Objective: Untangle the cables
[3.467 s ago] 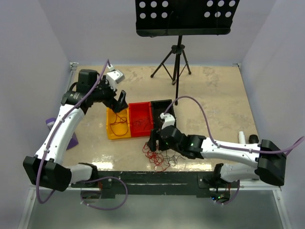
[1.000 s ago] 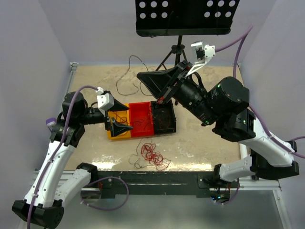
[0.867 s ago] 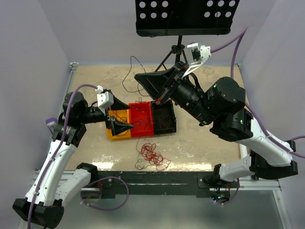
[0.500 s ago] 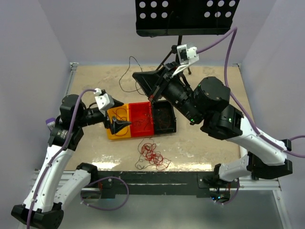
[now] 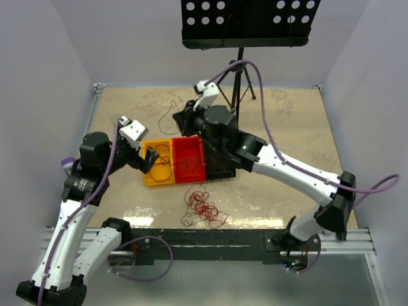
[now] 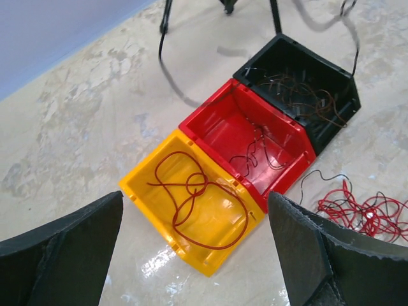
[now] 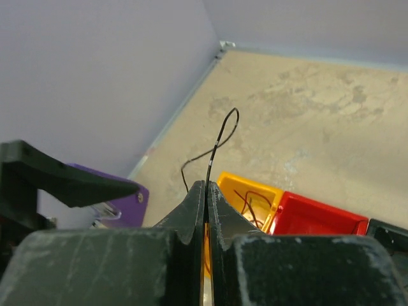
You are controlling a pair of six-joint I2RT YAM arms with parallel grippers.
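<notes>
The cables lie in several places. A red and dark tangle (image 5: pixel 204 205) sits on the table near the front edge, also visible in the left wrist view as a red tangle (image 6: pixel 366 210). My right gripper (image 5: pixel 186 121) (image 7: pixel 206 185) is shut on a thin black cable (image 7: pixel 220 137), held up behind the bins with its free end looping to the left (image 5: pixel 164 113). My left gripper (image 5: pixel 148 159) (image 6: pixel 194 197) is open above the yellow bin (image 6: pixel 137 191), which holds a looped red cable (image 6: pixel 191 197). Thin dark wires lie in the red bin (image 6: pixel 217 127) and the black bin (image 6: pixel 338 95).
The three bins (image 5: pixel 189 159) stand in a row mid-table. A music stand (image 5: pixel 245 22) on a tripod (image 5: pixel 236 76) stands at the back. A purple object (image 5: pixel 67 164) (image 7: pixel 121 197) sits at the left edge. Walls close in on three sides.
My right arm has swung down and to the left, carrying the black cable lower behind the bins. My left gripper has drawn back slightly to the left, still open.
</notes>
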